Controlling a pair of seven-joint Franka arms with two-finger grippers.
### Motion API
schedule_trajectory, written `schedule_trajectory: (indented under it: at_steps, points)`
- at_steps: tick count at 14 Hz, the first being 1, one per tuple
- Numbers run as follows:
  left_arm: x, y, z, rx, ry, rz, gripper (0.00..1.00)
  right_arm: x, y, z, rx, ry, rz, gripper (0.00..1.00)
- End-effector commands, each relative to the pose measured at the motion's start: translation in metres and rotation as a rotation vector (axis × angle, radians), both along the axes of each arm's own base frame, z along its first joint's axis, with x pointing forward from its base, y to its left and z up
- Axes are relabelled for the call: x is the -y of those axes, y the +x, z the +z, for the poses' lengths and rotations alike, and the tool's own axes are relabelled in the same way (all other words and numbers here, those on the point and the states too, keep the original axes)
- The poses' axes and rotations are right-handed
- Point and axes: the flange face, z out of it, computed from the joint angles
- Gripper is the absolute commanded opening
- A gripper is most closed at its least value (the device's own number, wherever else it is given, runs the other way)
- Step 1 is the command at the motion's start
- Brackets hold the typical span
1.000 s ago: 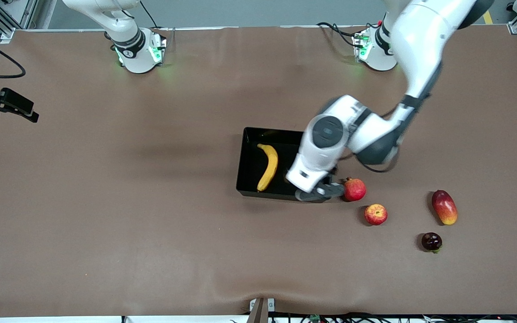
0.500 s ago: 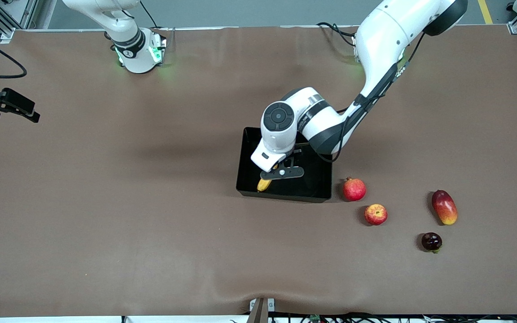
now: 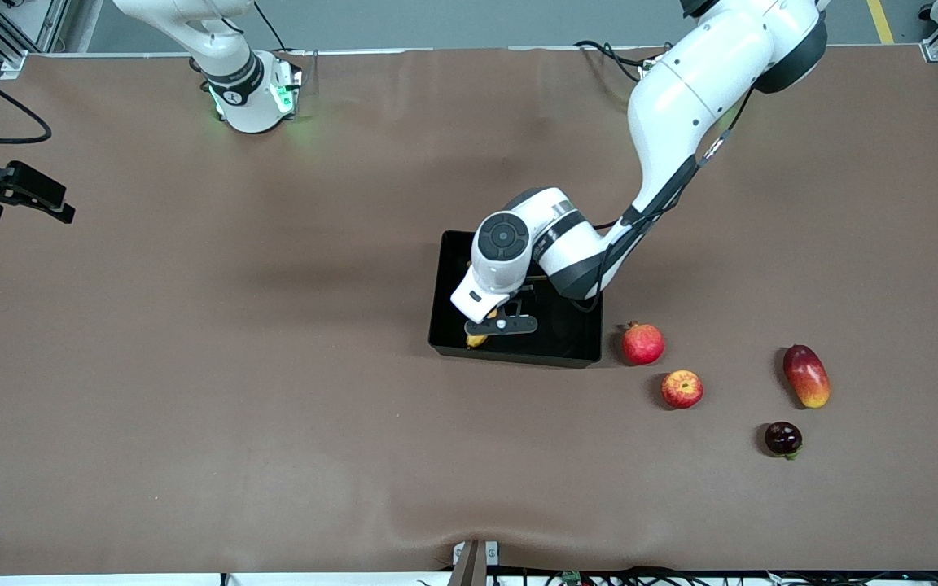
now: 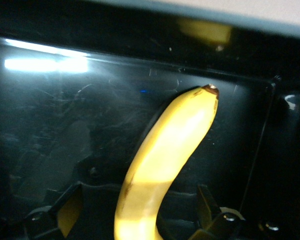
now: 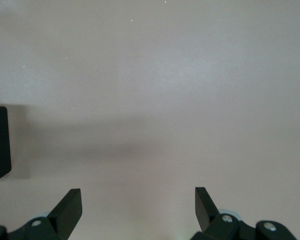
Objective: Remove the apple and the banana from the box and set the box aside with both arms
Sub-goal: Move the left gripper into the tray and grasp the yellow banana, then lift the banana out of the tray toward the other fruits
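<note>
The left gripper hangs low inside the black box, its fingers spread wide on either side of the banana, not yet closed on it. The apple already lies out on the table, just beside the pomegranate. The right gripper waits open over bare table. Lifting the banana out appears to be the step in hand; next the fingers must close squarely on it.
</note>
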Motion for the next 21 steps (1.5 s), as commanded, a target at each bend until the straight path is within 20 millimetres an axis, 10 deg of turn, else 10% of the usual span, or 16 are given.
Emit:
schedule_trajectory:
  at_steps: [1,5,7,14,21]
  points:
    - [0.003,0.001,-0.011,0.029,0.013,-0.013,0.75,-0.002,0.002,0.003,0.001,-0.012,-0.003,1.0]
    - [0.001,0.002,-0.014,0.027,0.017,-0.02,0.15,-0.002,0.002,0.002,-0.001,-0.012,-0.003,1.0]
    - [0.0,0.004,-0.011,0.033,0.015,-0.023,0.0,-0.002,0.002,0.003,0.001,-0.012,-0.003,1.0]
    - [-0.002,0.023,0.032,0.091,-0.017,-0.019,0.0,-0.002,0.002,0.003,0.001,-0.012,-0.003,1.0]
    - [-0.019,0.034,0.115,0.146,0.017,0.003,0.0,-0.002,0.002,0.003,0.001,-0.012,-0.003,1.0]
